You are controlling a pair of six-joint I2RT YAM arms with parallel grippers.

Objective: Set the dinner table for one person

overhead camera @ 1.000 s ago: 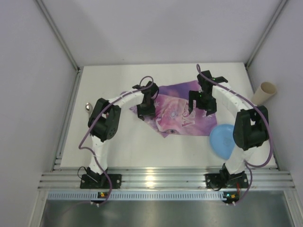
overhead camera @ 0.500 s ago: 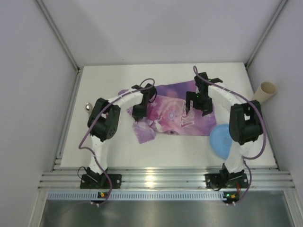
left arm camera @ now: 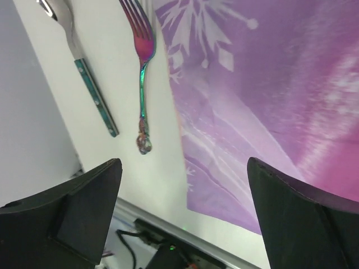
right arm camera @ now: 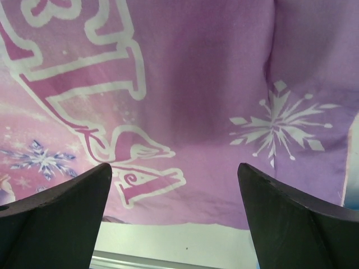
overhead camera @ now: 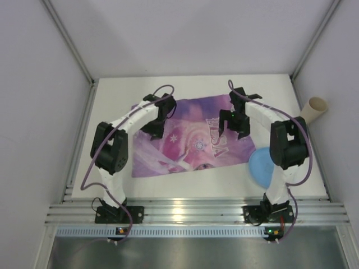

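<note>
A: How many things lay on the dinner table (overhead camera: 196, 188)?

B: Five that could be counted: one purple placemat (overhead camera: 185, 140), one blue plate (overhead camera: 259, 166), one fork (left arm camera: 142, 67), one spoon (left arm camera: 90, 84) and one beige cup (overhead camera: 314, 109). The white tabletop filled the floor of the booth in the top view, running from the two arm bases out to the far wall.

A: Where did each sit?

B: The placemat was spread flat in the middle. The plate lay at the mat's 4 o'clock corner, partly hidden by the right arm. The cup was tilted at the table's 2 o'clock edge; whether it stood on the table could not be told. In the left wrist view the fork lay on bare white surface just beside the mat's edge, not touching it. The spoon, with a teal handle, lay at the fork's 9 o'clock, apart from it.

A: And the two grippers?

B: The left gripper (overhead camera: 154, 119) hung above the mat's 10 o'clock corner, its jaws spread wide and holding nothing. The right gripper (overhead camera: 233, 121) hung above the mat toward 2 o'clock, over the printed letters, and its jaws were equally wide and empty.
</note>
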